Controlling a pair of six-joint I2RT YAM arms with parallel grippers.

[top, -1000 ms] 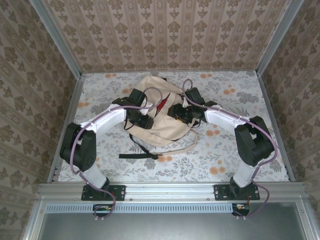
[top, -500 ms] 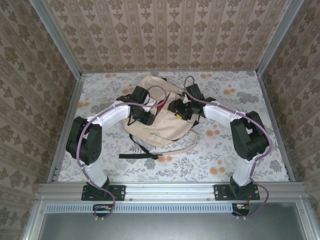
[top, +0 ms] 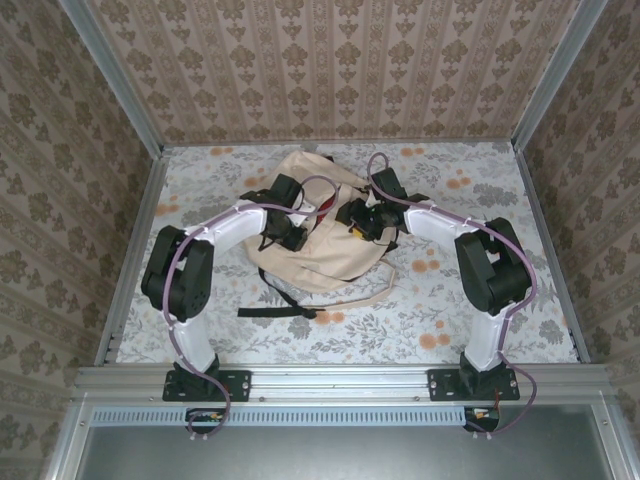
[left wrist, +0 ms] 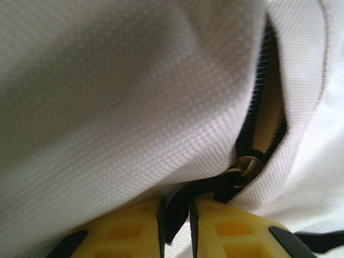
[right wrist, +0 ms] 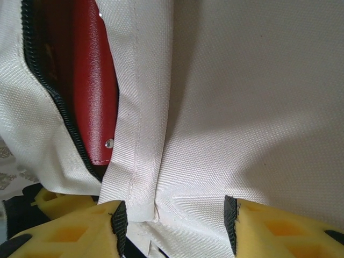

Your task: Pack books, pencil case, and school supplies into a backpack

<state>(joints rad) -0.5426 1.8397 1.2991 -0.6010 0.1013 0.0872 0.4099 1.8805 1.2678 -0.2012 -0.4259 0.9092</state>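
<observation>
Both arms had edged farther across the backpack [top: 335, 262] on the desk [top: 450, 310]. Left jaws pinched the zipper pull [left wrist: 215, 185]; right jaws stood spread over canvas. The red school supplies [right wrist: 94, 91] sat inside (zip not yet closed, likely next).

Floral tabletop [top: 500, 300] w/ damask-papered walls [top: 330, 70], alu frame [top: 340, 378].

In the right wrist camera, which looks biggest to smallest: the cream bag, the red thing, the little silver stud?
1. backpack, covering most of the view
2. red flat item, partly hidden inside the zip opening
3. silver stud on the red item's corner
</observation>
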